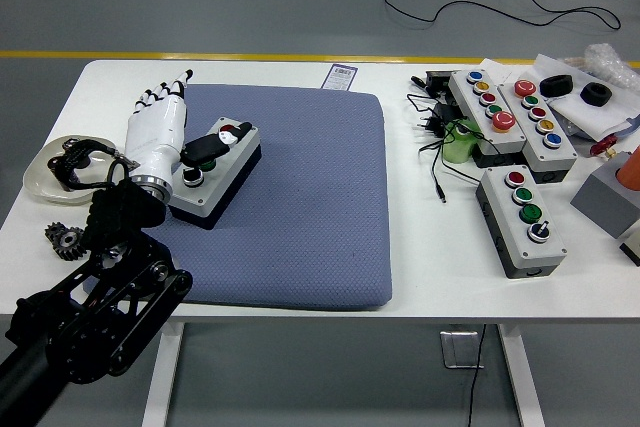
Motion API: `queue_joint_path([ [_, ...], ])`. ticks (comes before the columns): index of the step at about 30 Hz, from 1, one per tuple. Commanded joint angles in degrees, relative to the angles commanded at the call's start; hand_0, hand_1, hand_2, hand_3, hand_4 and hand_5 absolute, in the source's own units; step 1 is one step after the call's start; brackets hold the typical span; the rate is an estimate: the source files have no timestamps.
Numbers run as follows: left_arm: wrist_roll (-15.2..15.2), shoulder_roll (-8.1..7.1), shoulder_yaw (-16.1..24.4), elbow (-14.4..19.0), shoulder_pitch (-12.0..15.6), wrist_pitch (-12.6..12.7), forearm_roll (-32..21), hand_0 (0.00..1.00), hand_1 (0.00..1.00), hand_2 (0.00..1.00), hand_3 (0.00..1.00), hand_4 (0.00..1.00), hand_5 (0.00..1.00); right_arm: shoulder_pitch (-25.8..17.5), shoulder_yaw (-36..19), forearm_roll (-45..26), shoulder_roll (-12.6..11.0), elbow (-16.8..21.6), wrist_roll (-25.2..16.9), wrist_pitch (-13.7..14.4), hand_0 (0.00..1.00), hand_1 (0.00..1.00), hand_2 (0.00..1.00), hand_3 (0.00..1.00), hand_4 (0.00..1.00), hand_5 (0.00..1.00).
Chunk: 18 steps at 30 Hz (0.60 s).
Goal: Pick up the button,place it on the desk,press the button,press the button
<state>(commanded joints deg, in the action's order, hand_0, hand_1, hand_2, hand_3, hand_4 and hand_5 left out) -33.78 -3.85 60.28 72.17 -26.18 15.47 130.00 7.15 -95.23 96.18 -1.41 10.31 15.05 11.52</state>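
A grey button box with red, green and black buttons lies on the blue pad at its left side. My left hand is white with black fingertips and sits right beside the box on its left. The fingers are stretched out straight toward the far side, and the black thumb lies across the top of the box, over its middle buttons. The hand holds nothing. The right arm is out of view.
Three more button boxes and black cables lie at the right. A white dish with a black part and a small gear lie at the left edge.
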Motion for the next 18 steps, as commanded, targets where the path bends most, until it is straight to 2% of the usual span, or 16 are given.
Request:
queue_joint_path([
  [7,-2.1,1.05,-1.2,-4.4,-0.9,-2.0,0.0,0.998,0.998,0.998,0.998,0.998,0.692,-0.2,-0.2,0.3,-0.1,0.0,-0.1,0.0,0.653,0.654,0.676,0.593,0.437,0.293],
  [9,-3.2,1.63,-1.4,-6.2,-1.1,-1.3,0.0,0.998,0.998,0.998,0.998,0.998,0.697,-0.3,-0.3,0.4,-0.1,0.0,-0.1,0.0,0.653,0.654,0.675,0.593,0.437,0.293],
  [14,-3.2,2.59,-1.8,-9.4,-1.8,-0.6,0.0,0.998,0.998,0.998,0.998,0.998,0.685,-0.4,-0.2,0.4,-0.2,0.0,-0.1,0.0,0.653,0.654,0.675,0.592,0.437,0.293],
  [18,-3.2,3.03,-2.4,-11.0,-2.4,-2.2,0.0,0.998,0.998,0.998,0.998,0.998,0.685,-0.3,-0.2,0.4,-0.1,0.0,-0.1,0.0,0.653,0.654,0.675,0.592,0.437,0.293],
])
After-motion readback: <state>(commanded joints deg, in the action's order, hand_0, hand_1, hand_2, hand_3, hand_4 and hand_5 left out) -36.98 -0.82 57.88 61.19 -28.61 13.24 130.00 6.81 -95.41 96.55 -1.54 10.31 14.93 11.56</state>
